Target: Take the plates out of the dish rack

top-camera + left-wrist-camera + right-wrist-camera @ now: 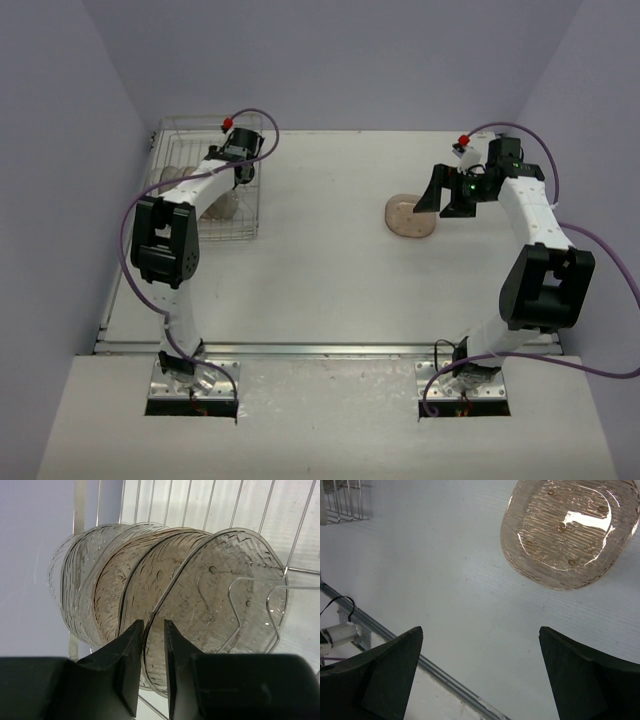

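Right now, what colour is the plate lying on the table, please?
Translucent pinkish-beige plate, finely ribbed; clearest in the right wrist view.

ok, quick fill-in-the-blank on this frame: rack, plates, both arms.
1. The plates in the dish rack stand on ____, not flat.
2. One plate lies flat on the ____, outside the rack.
3. The right gripper hangs near that plate, jaws wide ____ and holding nothing.
4. The left gripper is at the rack, its jaws straddling one plate's ____.

Missing words: edge; table; open; rim.
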